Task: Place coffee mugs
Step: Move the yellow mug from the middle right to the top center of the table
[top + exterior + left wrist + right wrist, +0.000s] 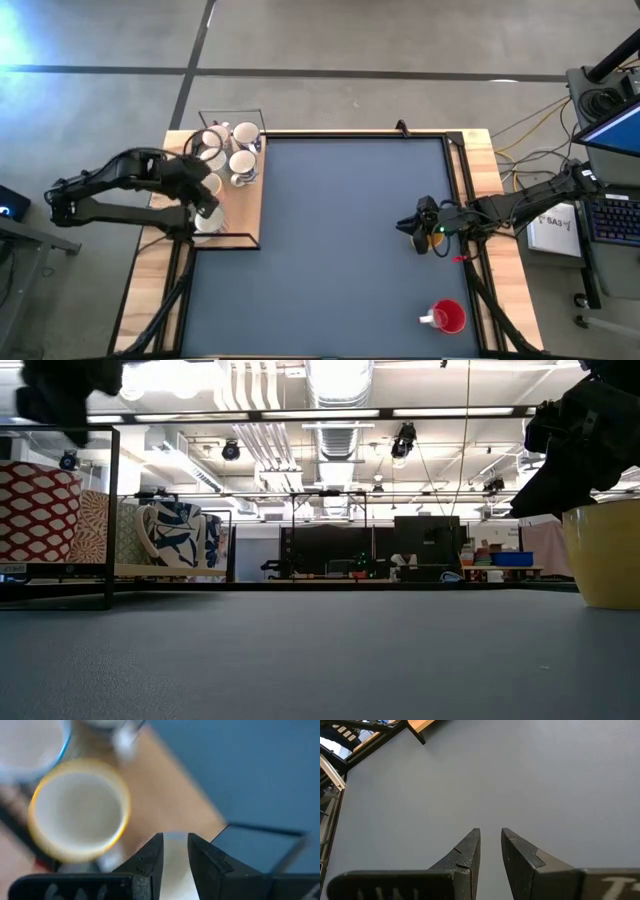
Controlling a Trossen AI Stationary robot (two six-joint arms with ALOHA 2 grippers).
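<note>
Grey-blue mat [340,240] mostly bare, red mug [447,317] set near its right front corner; left gripper [205,205], fingers nearly together above a white mug on the wooden tray [252,215], moving, empty; right gripper [490,845] slightly parted, idle over mat

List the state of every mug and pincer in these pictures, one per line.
red mug: upright on the mat, alone, untouched.
tray mugs: upright, clustered on the wooden tray.
left pincer: over a white mug on the tray.
right pincer: narrowly open, empty, above the mat.
</note>
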